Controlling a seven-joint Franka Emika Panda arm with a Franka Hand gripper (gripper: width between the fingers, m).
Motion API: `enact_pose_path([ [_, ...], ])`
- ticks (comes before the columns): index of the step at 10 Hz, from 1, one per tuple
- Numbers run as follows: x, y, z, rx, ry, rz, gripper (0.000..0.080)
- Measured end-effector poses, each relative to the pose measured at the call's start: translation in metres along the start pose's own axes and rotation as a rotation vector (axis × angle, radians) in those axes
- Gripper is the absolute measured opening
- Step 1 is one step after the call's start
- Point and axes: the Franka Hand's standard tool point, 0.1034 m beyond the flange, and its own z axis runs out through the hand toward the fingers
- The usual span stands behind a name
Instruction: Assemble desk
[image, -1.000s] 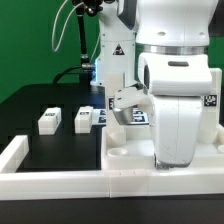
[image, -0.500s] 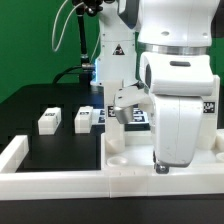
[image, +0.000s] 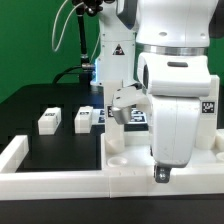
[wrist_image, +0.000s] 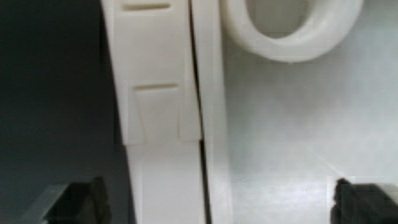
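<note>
Black table (image: 60, 140); claw (wrist_image: 217, 200) wide and empty.

The tabletop panel (image: 134, 162) is white plastic with a raised rim. It lies flat on the black surface (image: 60, 150) at the exterior view's right, and the arm hides much of it. A round corner hole (image: 118, 152) shows at its corner toward the exterior view's left. The wrist view shows one such hole ringed by a raised lip. Two short white tagged legs, one leg (image: 49, 120) and another leg (image: 83, 119), seem to lie on their sides, near each other and apart from the panel.
</note>
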Motion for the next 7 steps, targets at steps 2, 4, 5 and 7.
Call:
enact_pose_path([
  [2, -0.001, 0.0, 0.0, 0.0, 0.0, 0.001, 0.0648],
  [4, -0.002, 0.0, 0.0, 0.0, 0.0, 0.002, 0.0649],
  [5, -0.001, 0.0, -0.002, 0.003, -0.001, 0.009, 0.0649],
  [7, -0.003, -0.004, -0.048, 0.048, -0.014, 0.026, 0.0649],
])
